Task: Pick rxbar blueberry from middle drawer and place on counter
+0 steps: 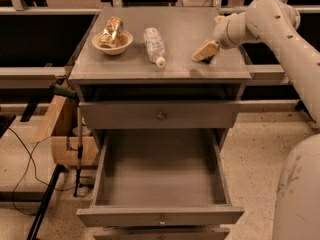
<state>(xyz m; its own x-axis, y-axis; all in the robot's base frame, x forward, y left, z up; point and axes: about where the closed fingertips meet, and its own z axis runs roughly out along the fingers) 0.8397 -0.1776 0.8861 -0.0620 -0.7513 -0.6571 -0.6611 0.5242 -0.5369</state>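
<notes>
The middle drawer is pulled fully out at the bottom of the view, and its grey floor is bare. The rxbar blueberry is not in the drawer and I cannot make it out anywhere. My gripper hangs low over the right part of the counter, pointing down and to the left, close to the surface. Its tan tip hides whatever lies between it and the counter. My white arm reaches in from the right.
A clear plastic bottle lies mid-counter. A pale bowl with a shiny snack packet stands at the counter's left. The upper drawer is shut. A cardboard box and cables lie on the floor to the left.
</notes>
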